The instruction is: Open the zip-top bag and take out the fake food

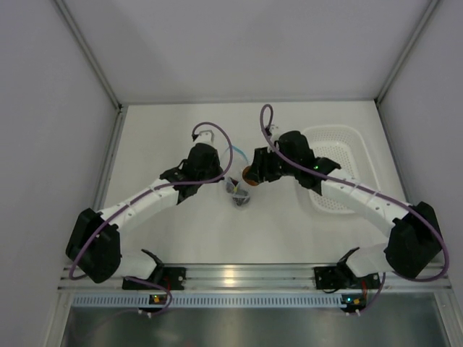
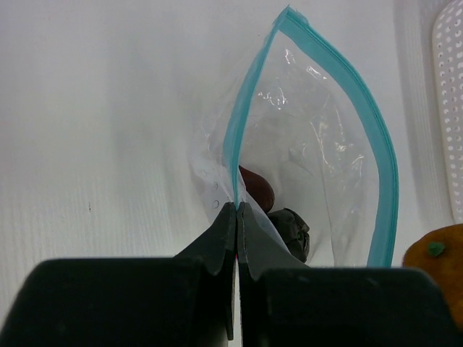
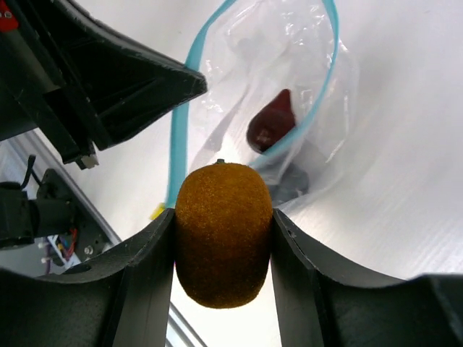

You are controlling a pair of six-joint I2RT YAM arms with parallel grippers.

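The clear zip-top bag (image 2: 311,144) lies on the white table with its blue zip strip spread open in a loop. My left gripper (image 2: 237,206) is shut on one side of the strip. A dark maroon-brown piece (image 2: 257,188) and a dark purple-black piece (image 2: 291,231) lie inside the bag. My right gripper (image 3: 223,217) is shut on the orange fuzzy piece (image 3: 223,253) and holds it above the table, outside the bag (image 3: 282,79). In the top view both grippers, the left (image 1: 223,181) and the right (image 1: 253,176), meet over the bag (image 1: 237,194) at mid-table.
The white perforated basket (image 1: 336,163) stands at the right of the table, under my right arm. Its edge shows in the left wrist view (image 2: 450,108). Grey walls close in the table at left, right and back.
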